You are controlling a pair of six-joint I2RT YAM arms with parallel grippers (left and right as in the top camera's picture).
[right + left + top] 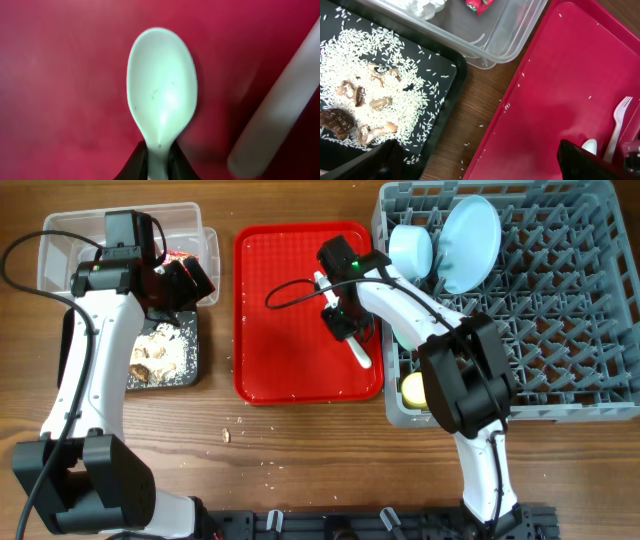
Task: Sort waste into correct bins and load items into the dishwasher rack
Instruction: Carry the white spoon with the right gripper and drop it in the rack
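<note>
Wood-grain tabletop (300,470), brown and matte, dotted with stray rice grains (507,106). At far left, clear plastic rectangular tub (60,240) with rounded corners and thin glossy walls, holding a white crumpled tissue (427,6) and a red crinkled snack wrapper (479,5). Just beside it, shallow black rectangular tray (451,92) with a raised rim, spread with beige-white rice-like food scraps (375,65) and lumpy brown bits. Left gripper (480,165) above the meeting of tub and black tray, dark fingers (370,160) spread wide, nothing between them.

In the middle, red flat serving tray (290,350), smooth and shiny, speckled with a few grains. Over it, white plastic spoon (162,85), smooth oval bowl face up with tiny dark specks, pinched at the neck by the right gripper (159,160), black fingers clamped on either side of the handle; resting or lifted, not clear. Just beside, white plastic fork (620,120) lying flat, tines sharp from the left wrist, only a blurred pale bar from the right wrist.

At right, large square grey plastic grid rack (580,310), open lattice with upright pegs. Standing on edge near its rear-left corner, light blue round plate (472,240); just beside it, light blue bowl (410,248), tipped on its side. Near the front-left corner, small yellow cup (413,388), partly hidden by the right arm.
</note>
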